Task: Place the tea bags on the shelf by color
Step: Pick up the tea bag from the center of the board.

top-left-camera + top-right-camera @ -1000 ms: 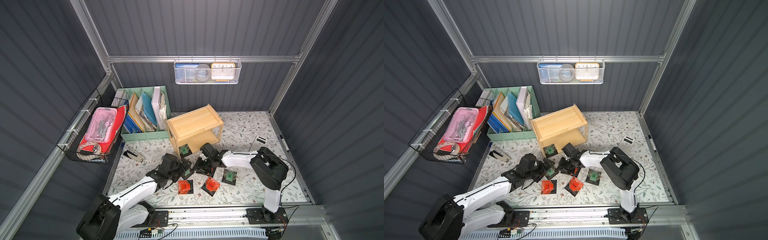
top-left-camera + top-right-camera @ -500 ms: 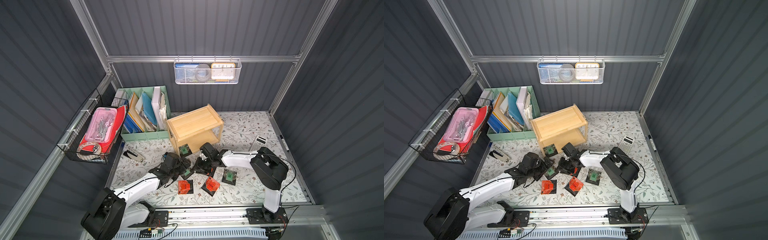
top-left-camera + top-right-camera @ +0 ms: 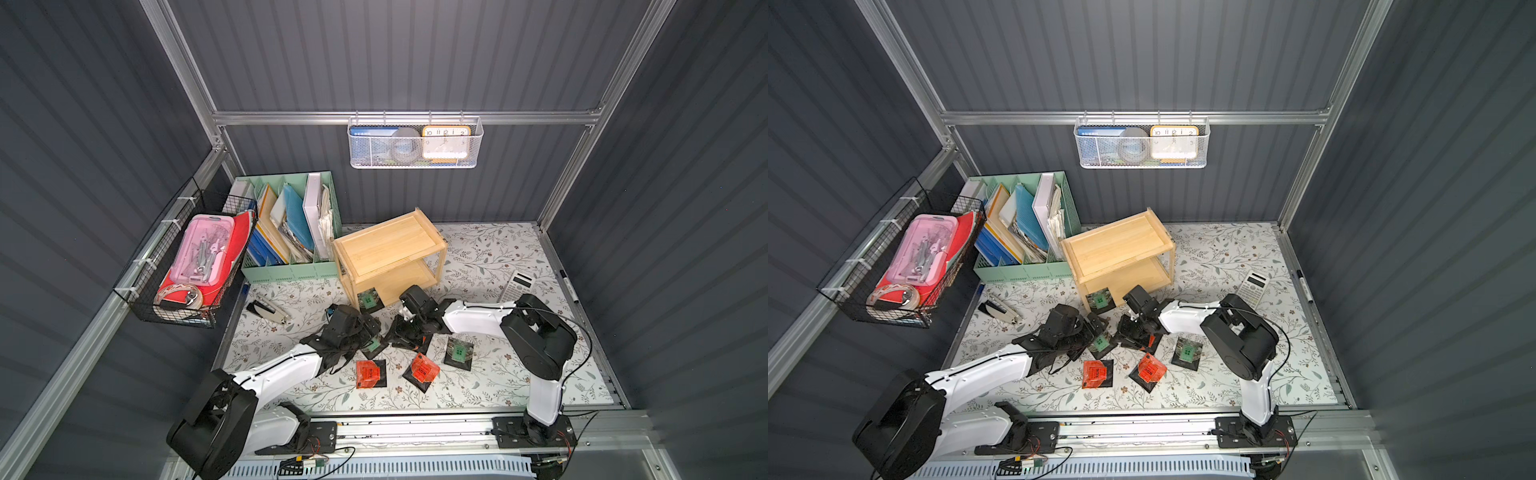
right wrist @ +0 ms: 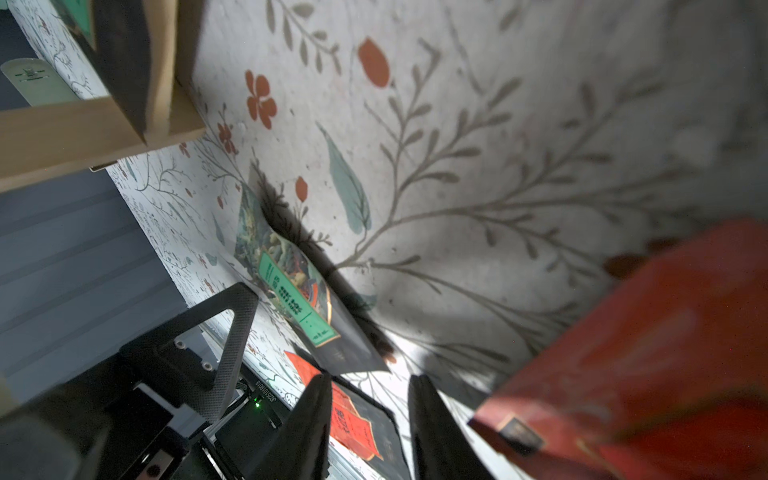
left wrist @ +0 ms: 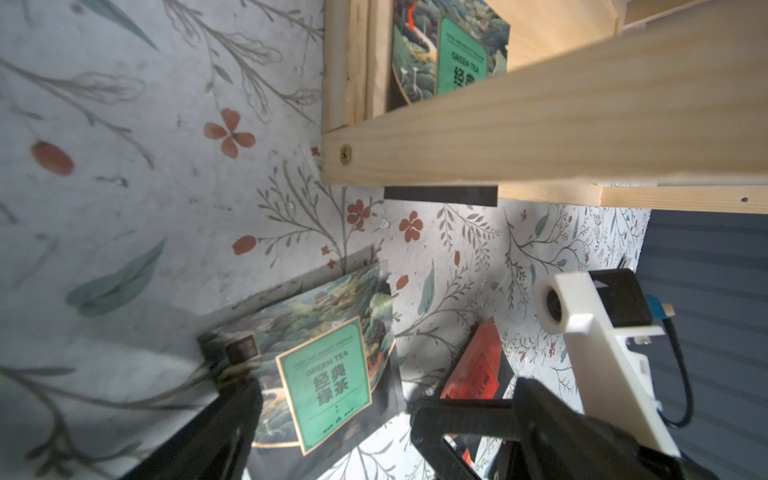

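We straddle a green tea bag (image 5: 328, 374) on the tabletop (image 5: 124, 166) with left fingers (image 5: 232, 428) spread wide, our right fingers (image 4: 307, 428) half-parted and empty.

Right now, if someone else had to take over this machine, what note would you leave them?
Left gripper: wide open, straddling a green tea bag on the table, not closed on it.
Right gripper: jaws apart, nothing between them, beside an orange tea bag.
Done: one green bag sits at the front of the shelf, on the lower tier.
Left: five bags on the table: the two above, two orange ones and a third green.
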Available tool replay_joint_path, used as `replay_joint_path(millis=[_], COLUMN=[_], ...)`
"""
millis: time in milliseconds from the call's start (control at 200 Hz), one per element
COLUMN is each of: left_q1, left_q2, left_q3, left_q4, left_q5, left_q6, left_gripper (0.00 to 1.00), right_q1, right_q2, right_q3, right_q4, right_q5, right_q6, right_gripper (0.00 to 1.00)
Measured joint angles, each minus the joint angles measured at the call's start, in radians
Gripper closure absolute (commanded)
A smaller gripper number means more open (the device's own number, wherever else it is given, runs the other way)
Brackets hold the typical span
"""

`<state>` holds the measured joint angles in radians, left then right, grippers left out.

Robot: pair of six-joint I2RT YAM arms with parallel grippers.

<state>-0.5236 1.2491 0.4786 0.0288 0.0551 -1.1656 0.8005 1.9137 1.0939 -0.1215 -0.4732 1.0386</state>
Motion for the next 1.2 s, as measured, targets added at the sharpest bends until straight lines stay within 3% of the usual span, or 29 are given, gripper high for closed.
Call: replay_joint_path(millis=[1201], left_q1=[0.008], left_q2=[0.051], left_q3=[-0.002], left_q4=[0.053], left_q5=[0.0], left_q6=[0.013], left_gripper=[0.0], right_q1=[0.0], right_q2=[0.024], right_q3=[0.003], right_q4=[0.053], right_q5=[-0.033], right_q6=[0.027], right_gripper=[0.66])
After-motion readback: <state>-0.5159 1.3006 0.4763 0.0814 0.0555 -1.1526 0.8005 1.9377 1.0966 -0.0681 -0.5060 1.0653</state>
